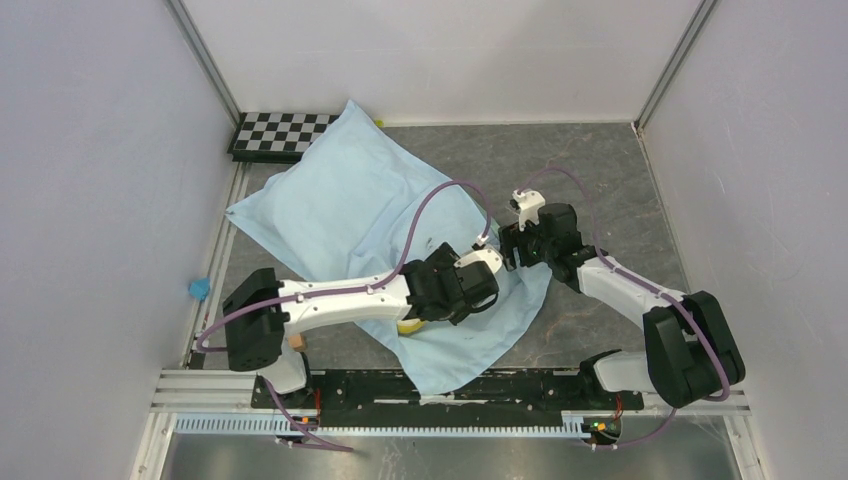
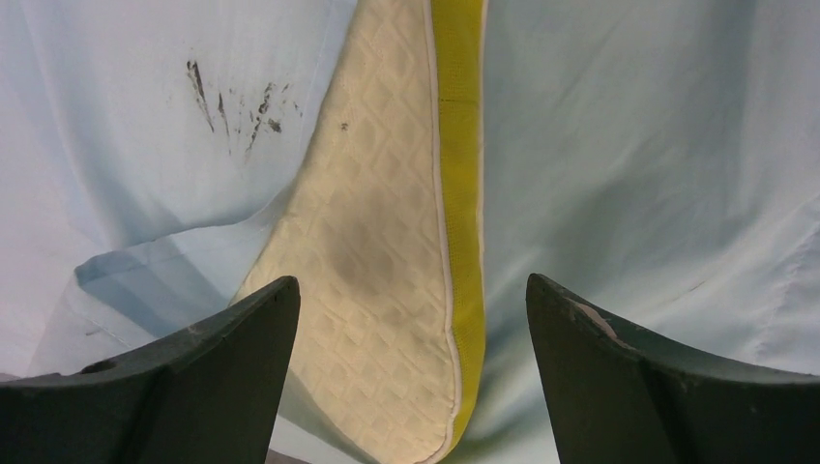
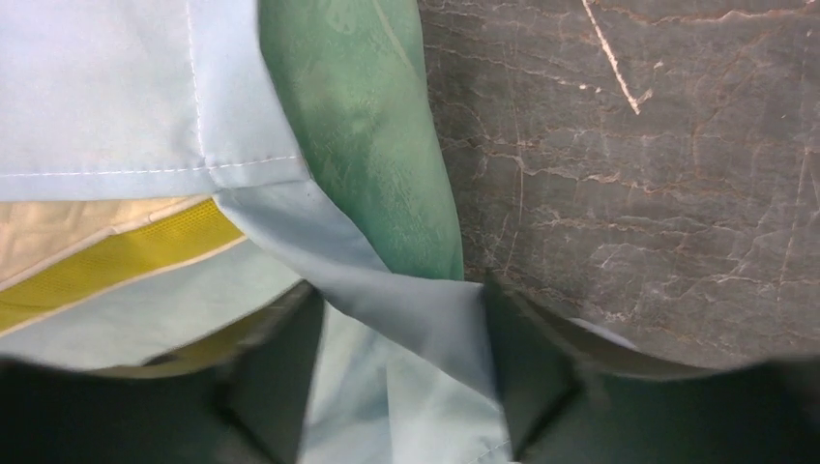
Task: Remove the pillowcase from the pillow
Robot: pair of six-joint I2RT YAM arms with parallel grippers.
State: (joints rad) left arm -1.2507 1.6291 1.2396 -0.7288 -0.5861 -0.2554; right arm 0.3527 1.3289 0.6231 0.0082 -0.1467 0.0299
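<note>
pillowcase (image 1: 340,200): light-blue, wrinkled, lies diagonally on the table (image 1: 600,170) from the far-left corner toward the near centre; most of the pillow is inside it
pillow (image 2: 387,193): cream, quilted; only one corner shows, poking out of the pillowcase opening at the near end, under the left wrist
yellow band (image 2: 459,145): runs along the exposed pillow edge, cream quilting on one side of it, blue cloth on the other
dark marks (image 2: 237,101): a few streaks on the blue cloth, left of the pillow corner in the left wrist view
green flap (image 3: 367,126): pale green inner layer at the pillowcase's open end, lying on the bare table beside the blue hem
left gripper (image 2: 411,285): released, jaws wide apart, hovering over the bare pillow corner; fingers (image 2: 222,367) on either side of it, nothing pinched
right gripper (image 3: 398,290): at the pillowcase's right edge, just beside the left gripper; a fold of blue cloth runs between its fingers (image 3: 546,367) (blurred, can't tell if they clamp it or just straddle it)
arms: both reach to mid-table and meet over the open end of the pillowcase
checkerboard (image 1: 282,133): black-and-white board at the far left, partly under the pillowcase's far corner
small blue object (image 1: 200,290): at the table's left edge, apart from the cloth, too small to identify
</note>
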